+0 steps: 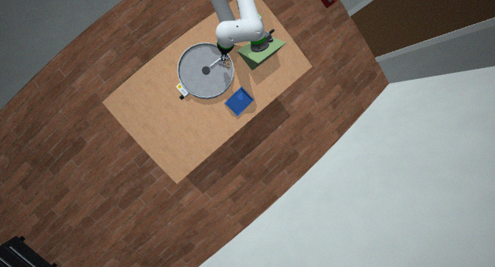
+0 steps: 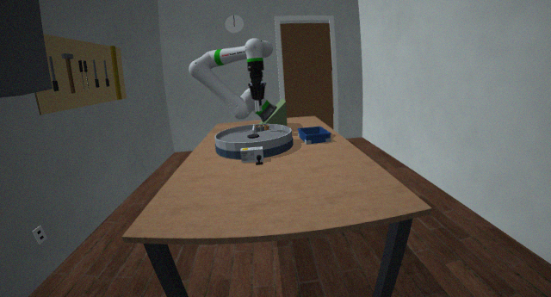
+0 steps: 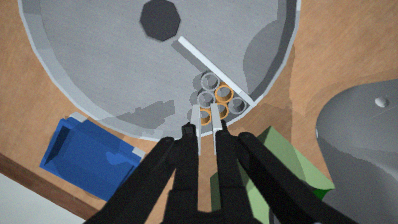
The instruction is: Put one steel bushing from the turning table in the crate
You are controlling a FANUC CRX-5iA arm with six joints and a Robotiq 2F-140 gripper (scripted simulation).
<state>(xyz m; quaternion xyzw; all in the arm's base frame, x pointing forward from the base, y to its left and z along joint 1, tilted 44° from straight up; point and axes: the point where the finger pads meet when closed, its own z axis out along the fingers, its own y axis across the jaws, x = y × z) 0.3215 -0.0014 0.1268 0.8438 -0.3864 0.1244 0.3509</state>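
From above, one round gray table (image 1: 189,62) sits beside one blue crate (image 1: 239,100). From the side, one white arm (image 2: 207,66) reaches over it. Up close, the gripper (image 3: 206,116) hangs above six rings: three gray rings (image 3: 210,81), three orange rings (image 3: 223,93). Its fingers are pinched nearly together, holding nothing.
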